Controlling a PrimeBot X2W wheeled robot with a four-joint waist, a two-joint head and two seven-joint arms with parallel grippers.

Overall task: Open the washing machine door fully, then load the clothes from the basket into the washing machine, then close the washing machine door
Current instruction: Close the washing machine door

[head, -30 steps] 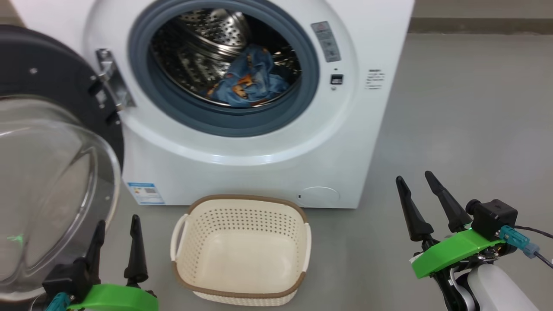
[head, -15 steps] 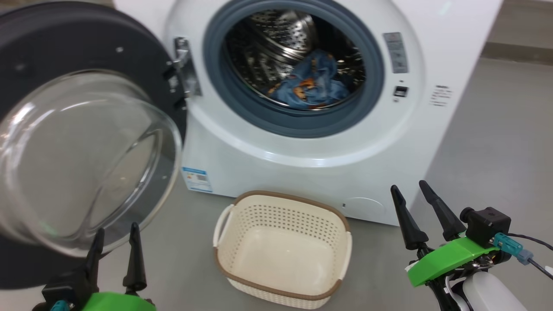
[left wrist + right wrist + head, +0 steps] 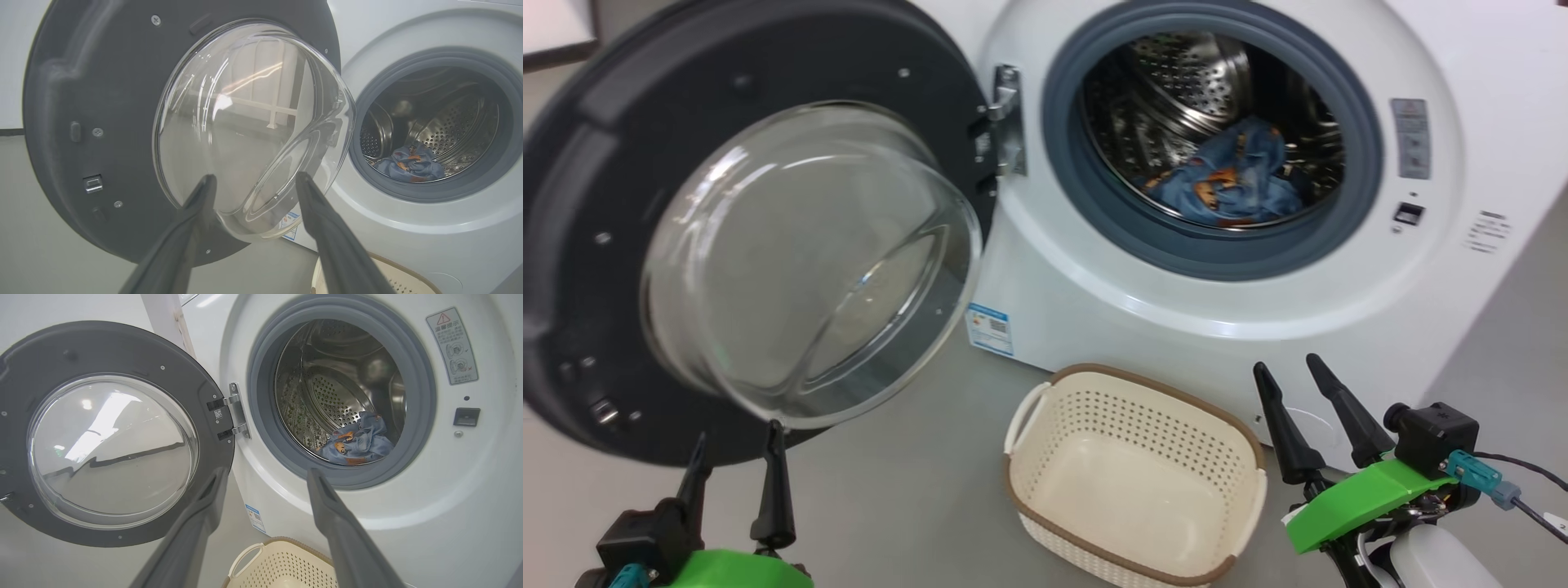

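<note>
The smooth grey floor (image 3: pixel 907 506) carries two things. The white front-loading washing machine (image 3: pixel 1176 327) stands directly on it, with its base meeting the floor along a straight edge. Close in front of the machine's lower front panel sits the cream perforated basket (image 3: pixel 1143 420) with a brown rim. It is turned a little askew to the machine's front, one white handle toward the hinge side.
</note>
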